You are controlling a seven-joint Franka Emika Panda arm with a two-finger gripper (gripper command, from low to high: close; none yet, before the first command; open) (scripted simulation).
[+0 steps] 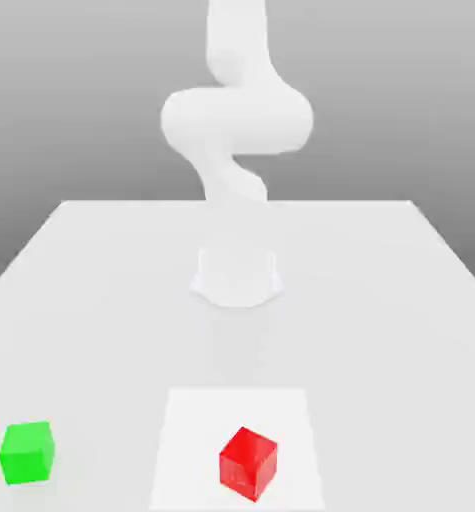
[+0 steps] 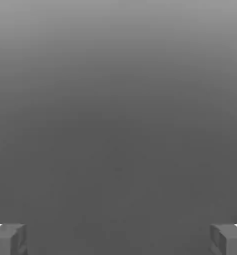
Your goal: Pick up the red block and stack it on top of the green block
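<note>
The red block (image 1: 248,463) is a small glossy cube near the table's front edge, on a paler square patch (image 1: 191,440), turned so a corner faces forward. The green block (image 1: 27,452) rests well apart from it, toward the exterior view's left front corner. My arm (image 1: 236,120) rises from its round base (image 1: 237,275) at the table's middle and bends up out of the picture. In the hand view my gripper (image 2: 118,239) is open, its two grey fingertips (image 2: 8,239) far apart with nothing between them, facing a plain grey background.
The white table (image 1: 381,300) stretches wide around the arm's base, with its back edge ahead and side edges slanting outward.
</note>
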